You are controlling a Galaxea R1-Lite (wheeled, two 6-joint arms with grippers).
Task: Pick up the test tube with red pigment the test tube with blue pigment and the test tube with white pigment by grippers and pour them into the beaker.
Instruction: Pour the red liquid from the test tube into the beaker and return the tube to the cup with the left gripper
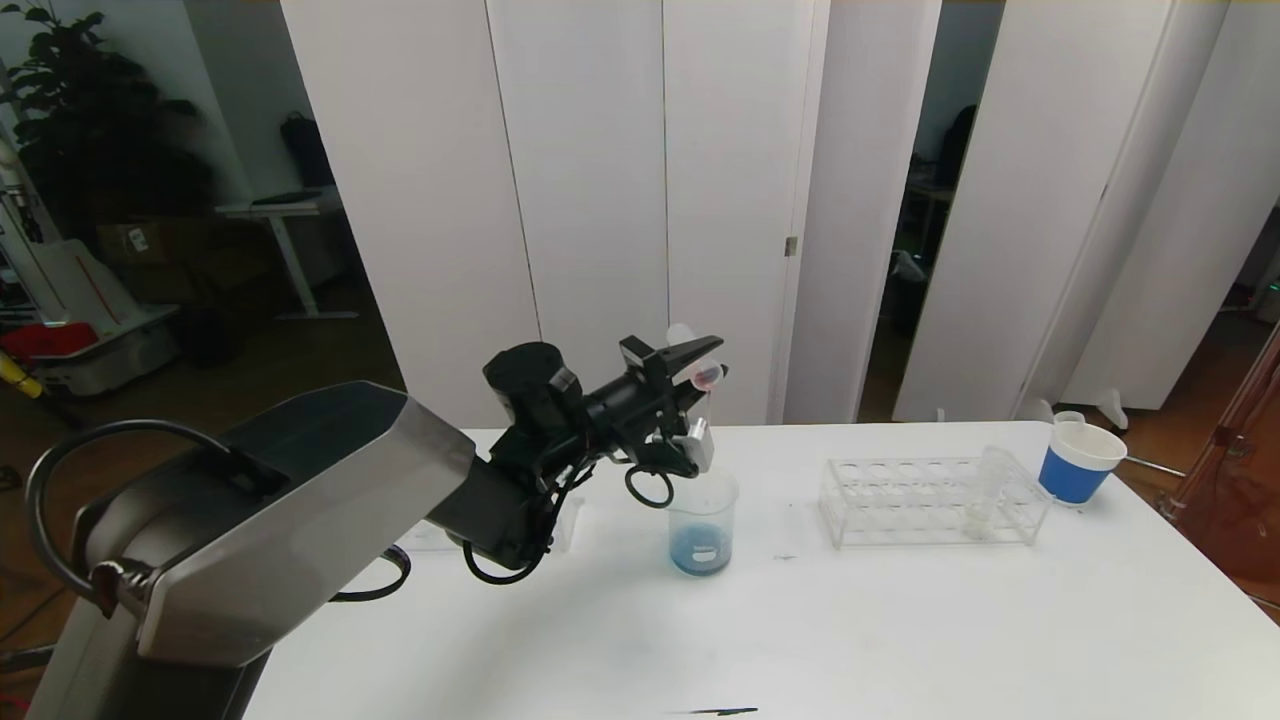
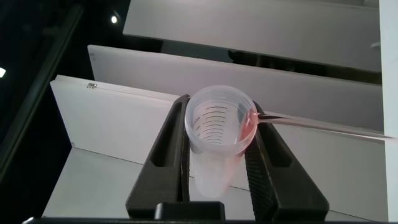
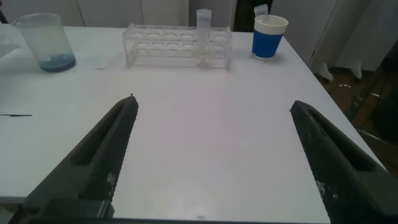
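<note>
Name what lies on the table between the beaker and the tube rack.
Nothing: bare table between beaker and rack, apart from a faint mark, shown in the head view.

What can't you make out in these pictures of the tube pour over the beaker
- Left gripper, shut on the red-pigment tube: the head view cannot show whether the thin red stream lands in the beaker; the left wrist view leaves the beaker out.
- White-pigment tube in the rack: contents too faint.
- Right gripper: open low over the table, outside the head view.
- Blue cup: contents hidden by its wall.
</note>
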